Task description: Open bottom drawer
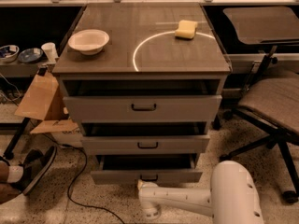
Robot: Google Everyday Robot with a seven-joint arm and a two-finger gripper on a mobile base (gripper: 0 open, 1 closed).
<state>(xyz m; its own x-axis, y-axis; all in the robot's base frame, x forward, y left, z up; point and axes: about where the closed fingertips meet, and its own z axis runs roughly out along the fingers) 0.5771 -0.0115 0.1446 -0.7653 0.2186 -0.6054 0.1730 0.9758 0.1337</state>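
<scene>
The bottom drawer (117, 176) is the lowest grey front of the three-drawer cabinet (142, 66). It stands pulled out a little, with a dark gap above its front panel. Its small black bar handle (149, 178) sits at the middle of the panel. My white arm (187, 200) reaches in from the lower right, low above the floor. My gripper (142, 184) is at the arm's left end, just below and left of that handle, right against the drawer front. The middle drawer (147, 144) and top drawer (142, 108) also stand slightly out.
A white bowl (88, 40) and a yellow sponge (186, 29) lie on the cabinet top. An office chair (273, 106) stands at the right. A cardboard piece (41, 97), a black cable (74, 181) and a person's shoe (35, 169) are at the left on the floor.
</scene>
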